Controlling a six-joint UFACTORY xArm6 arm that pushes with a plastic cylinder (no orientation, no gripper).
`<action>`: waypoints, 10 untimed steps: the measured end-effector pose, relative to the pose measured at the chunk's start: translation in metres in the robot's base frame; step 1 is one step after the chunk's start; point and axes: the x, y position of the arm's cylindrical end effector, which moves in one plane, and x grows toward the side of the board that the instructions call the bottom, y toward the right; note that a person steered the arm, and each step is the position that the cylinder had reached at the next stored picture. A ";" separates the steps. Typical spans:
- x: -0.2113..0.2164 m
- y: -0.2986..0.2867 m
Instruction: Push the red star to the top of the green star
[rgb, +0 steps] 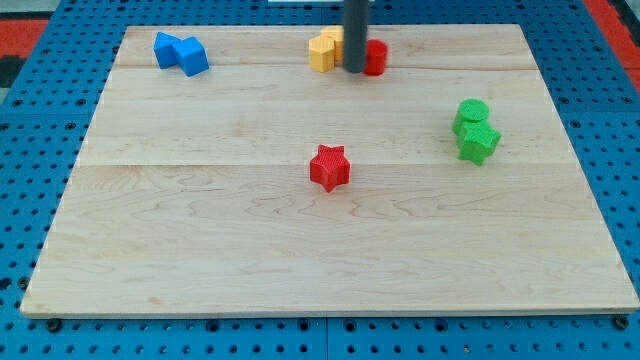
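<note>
The red star (329, 167) lies near the middle of the wooden board (200, 230). The green star (479, 142) lies at the view's right, touching a green round block (471, 114) just above it. My tip (355, 70) is near the view's top centre, between a yellow block (324, 50) and a red round block (375, 57). The tip is well above the red star and far left of the green star.
A blue block pair (181, 52) sits at the view's top left. The board rests on a blue perforated table (30, 150).
</note>
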 end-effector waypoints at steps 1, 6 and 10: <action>-0.034 0.051; 0.204 -0.119; 0.230 -0.035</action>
